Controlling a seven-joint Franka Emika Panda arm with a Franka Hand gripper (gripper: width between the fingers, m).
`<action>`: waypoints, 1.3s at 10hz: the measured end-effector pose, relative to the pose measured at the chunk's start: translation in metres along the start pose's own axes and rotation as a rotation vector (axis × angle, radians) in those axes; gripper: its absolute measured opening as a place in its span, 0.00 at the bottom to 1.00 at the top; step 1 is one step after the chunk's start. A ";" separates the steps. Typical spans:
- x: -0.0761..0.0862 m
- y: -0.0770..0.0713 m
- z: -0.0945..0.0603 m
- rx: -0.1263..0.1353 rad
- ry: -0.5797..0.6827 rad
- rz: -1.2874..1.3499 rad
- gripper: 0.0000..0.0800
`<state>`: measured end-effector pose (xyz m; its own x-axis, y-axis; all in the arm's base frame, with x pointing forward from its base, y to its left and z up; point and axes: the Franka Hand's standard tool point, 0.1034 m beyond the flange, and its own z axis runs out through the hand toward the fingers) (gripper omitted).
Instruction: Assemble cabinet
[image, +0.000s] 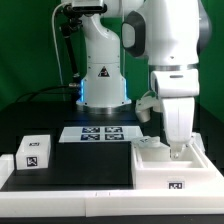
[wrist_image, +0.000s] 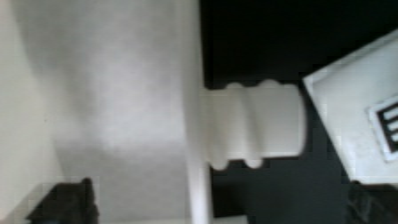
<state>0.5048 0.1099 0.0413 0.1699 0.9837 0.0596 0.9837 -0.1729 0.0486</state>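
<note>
White plastic boxy cabinet shell (image: 152, 172) sits on the black table (image: 90, 160), at the exterior view's right. The white gripper (image: 180, 150) dips into it; fingers apart or together, I cannot tell.

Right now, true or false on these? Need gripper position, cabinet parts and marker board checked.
1. The gripper is down at the cabinet shell on the exterior view's right. True.
2. The small tagged block sits inside that shell. False: it rests on the table at the exterior view's left, well apart from the shell.
3. The marker board lies flat on the table, between block and shell across the exterior view. True.
4. The table surface is white. False: it is black; the cabinet parts are white.
</note>
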 end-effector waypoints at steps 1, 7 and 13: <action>0.000 -0.010 -0.008 -0.008 0.000 0.016 0.97; 0.021 -0.076 -0.026 -0.018 0.016 0.134 1.00; 0.027 -0.080 -0.024 -0.025 0.030 0.163 1.00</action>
<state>0.4291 0.1488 0.0626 0.3251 0.9406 0.0982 0.9414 -0.3317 0.0607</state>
